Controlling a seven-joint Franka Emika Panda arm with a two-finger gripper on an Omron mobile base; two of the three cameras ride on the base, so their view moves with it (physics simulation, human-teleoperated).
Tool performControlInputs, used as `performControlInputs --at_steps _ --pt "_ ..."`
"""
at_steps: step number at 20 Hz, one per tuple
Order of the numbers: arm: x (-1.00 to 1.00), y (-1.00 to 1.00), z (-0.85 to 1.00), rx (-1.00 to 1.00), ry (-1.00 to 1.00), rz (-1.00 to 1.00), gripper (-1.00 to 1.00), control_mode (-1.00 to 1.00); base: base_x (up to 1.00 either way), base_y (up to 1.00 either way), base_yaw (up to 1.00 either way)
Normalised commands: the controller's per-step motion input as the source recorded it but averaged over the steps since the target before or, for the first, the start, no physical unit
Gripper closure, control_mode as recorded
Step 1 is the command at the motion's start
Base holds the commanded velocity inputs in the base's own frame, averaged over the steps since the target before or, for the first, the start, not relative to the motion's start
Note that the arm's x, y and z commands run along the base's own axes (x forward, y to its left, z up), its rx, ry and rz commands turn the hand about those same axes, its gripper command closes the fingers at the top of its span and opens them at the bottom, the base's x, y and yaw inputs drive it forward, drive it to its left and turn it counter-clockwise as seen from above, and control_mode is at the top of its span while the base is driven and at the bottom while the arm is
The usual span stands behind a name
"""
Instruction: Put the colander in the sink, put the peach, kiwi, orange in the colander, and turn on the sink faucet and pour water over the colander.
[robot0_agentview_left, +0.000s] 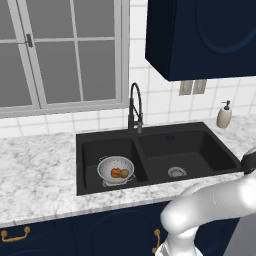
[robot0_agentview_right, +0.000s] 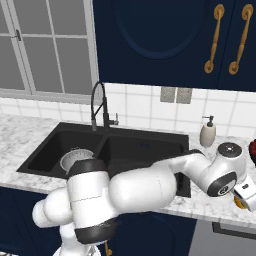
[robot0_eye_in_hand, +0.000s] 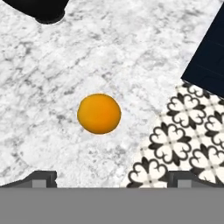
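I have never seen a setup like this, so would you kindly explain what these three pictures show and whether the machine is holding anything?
It is a white robot arm in a simulated kitchen. Two cameras ride on its base and look from left and right over a black sink in a marbled counter. A metal colander with two fruits sits in the left basin. The third camera sits on the hand, looking down at an orange on the counter. The hand is open and holds nothing.
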Motion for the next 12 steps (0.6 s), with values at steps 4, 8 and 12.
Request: performControlInputs --at_steps 4,8,12 --pt "0.01 -0.21 -0.26 0.04 0.00 0.00 -1.00 -1.00 0.00 0.00 0.00" --pt "0.05 -0.06 -0.30 0.05 0.00 0.00 -1.00 -1.00 0.00 0.00 0.00" --pt "0.00 0.00 -0.36 0.05 0.00 0.00 -1.00 -1.00 0.00 0.00 0.00"
